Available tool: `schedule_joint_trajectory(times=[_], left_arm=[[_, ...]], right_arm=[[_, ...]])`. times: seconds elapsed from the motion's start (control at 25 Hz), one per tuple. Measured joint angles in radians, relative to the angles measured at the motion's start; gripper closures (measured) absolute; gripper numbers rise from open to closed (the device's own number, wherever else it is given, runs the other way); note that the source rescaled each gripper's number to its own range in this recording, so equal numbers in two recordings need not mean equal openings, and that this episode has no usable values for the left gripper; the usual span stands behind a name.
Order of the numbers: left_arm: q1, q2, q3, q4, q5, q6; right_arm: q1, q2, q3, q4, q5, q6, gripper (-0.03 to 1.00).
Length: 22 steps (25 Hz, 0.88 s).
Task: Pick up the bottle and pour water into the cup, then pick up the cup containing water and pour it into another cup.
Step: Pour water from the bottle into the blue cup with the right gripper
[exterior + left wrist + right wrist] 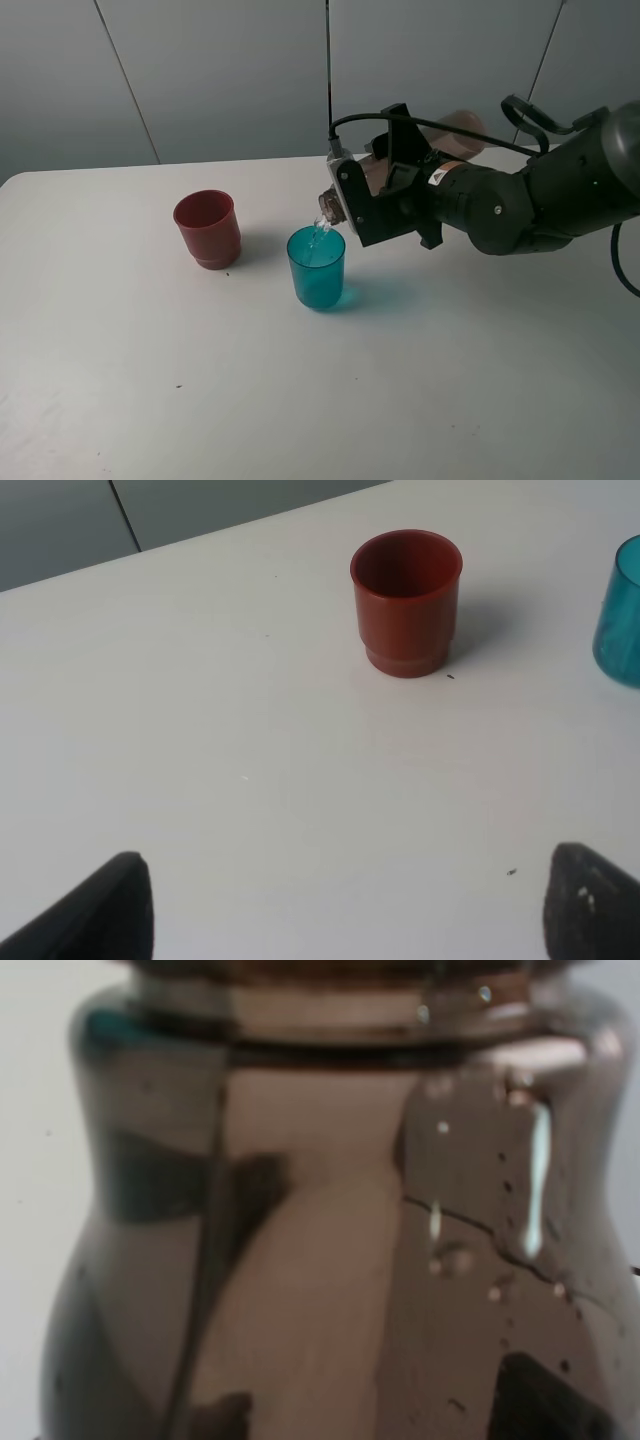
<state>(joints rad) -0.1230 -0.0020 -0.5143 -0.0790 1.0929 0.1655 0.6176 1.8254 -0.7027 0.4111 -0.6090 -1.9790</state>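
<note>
From the high camera, the first pour is in hand. The right tool is clamped around the bottle, which lies tipped almost flat. Its open neck hangs just above the teal cup, on the side away from the red cup. A thin thread of water falls from the neck into the teal cup. How full the cup is cannot be read through its tinted wall. The red cup stands upright near the teal cup, not touching it. Both sit on the matte white worktop.

As I judge it, the next move calls for righting the bottle and setting it down well clear of the teal cup. That cup can then be gripped and tipped over the red one.

In the left wrist view, the left tool hangs open above the worktop, holding nothing, its dark rounded fingertips spread wide. The red cup is opaque and squat with a stepped foot. The teal cup just beside it is translucent and cut off at the frame edge.

In the right wrist view, the bottle fills the frame: smoky brown, glossy plastic with a ridged collar. Droplets cling to it, so it may be slippery.
</note>
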Motion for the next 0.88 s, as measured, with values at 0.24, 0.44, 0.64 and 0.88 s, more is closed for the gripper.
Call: schedule_joint_trajectory(times=[0.24, 0.44, 0.64, 0.88], left_arm=[[0.0, 0.0, 0.0, 0.0, 0.0, 0.0], [0.0, 0.0, 0.0, 0.0, 0.0, 0.0], [0.0, 0.0, 0.0, 0.0, 0.0, 0.0], [0.0, 0.0, 0.0, 0.0, 0.0, 0.0]], right_arm=[[0.0, 0.0, 0.0, 0.0, -0.006, -0.016, 0.97], [0.0, 0.0, 0.0, 0.0, -0.011, -0.055, 0.97], [0.0, 0.0, 0.0, 0.0, -0.015, -0.109, 0.97], [0.0, 0.0, 0.0, -0.002, -0.044, -0.109, 0.97]])
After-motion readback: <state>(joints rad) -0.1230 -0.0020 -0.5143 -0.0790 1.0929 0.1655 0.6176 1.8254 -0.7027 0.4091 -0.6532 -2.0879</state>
